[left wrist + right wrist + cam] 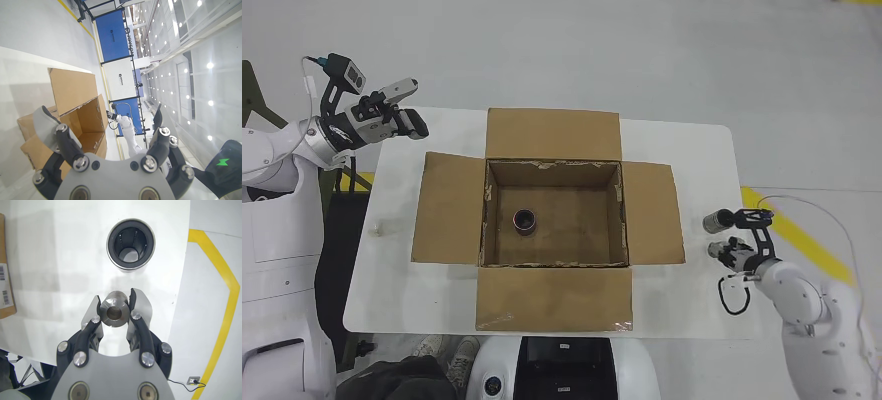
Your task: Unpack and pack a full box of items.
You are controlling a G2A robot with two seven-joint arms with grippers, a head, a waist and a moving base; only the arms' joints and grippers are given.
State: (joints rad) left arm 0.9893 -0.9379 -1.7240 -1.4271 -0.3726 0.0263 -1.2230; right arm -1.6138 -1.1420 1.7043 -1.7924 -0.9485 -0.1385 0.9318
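Observation:
An open cardboard box (552,135) sits mid-table with all flaps folded out. On its floor stands one small dark ring-shaped part (525,221). My right gripper (115,306) is shut on a short steel sleeve (115,312), held just above the white table (702,150) to the right of the box. A black linear bearing (131,249) stands upright on the table just beyond it, also visible from above (717,221). My left gripper (101,117) hangs open and empty off the box's far-left corner (414,108).
The box (73,89) fills most of the table's middle; bare strips of table lie to its left and right. A box flap with barcode labels (5,275) lies beside the right gripper. Yellow floor tape (223,294) runs past the table's right edge.

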